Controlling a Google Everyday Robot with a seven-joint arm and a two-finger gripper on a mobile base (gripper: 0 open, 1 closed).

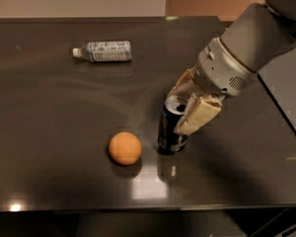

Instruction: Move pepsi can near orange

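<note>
The pepsi can (169, 127) is dark with a silver top and stands upright on the dark table (49, 112), right of the middle. My gripper (187, 107) reaches in from the upper right, and its cream fingers (200, 115) are opening around the can's upper part. The orange (125, 148) lies on the table a short gap to the left of the can, slightly nearer the front edge. Can and orange do not touch.
A clear plastic bottle (104, 51) with a white cap lies on its side at the back left. The table's right edge (281, 107) runs diagonally past my arm. The front edge is close below the orange.
</note>
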